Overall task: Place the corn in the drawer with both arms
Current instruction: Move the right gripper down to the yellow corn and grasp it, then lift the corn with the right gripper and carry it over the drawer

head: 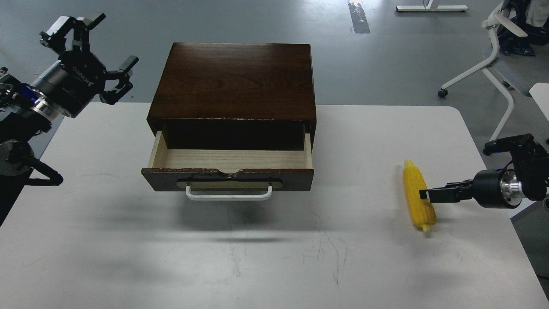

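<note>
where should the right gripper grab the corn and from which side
Grip the corn across its thick middle, coming from its right side, where the right gripper already reaches in tilted steeply downward. The cob lies flat, its length running away from the robot, tapered tip far and pale stub near. Both ends narrow, so fingers closing across the width at mid-length would probably hold most securely.

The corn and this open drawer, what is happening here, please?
The drawer of the dark wooden box is pulled open and holds nothing visible. The corn lies on the white table, off to the right of the box. The right gripper is at the cob's side; whether it grips it cannot be told. The left gripper is raised beside the box's left side, fingers spread, holding nothing.
</note>
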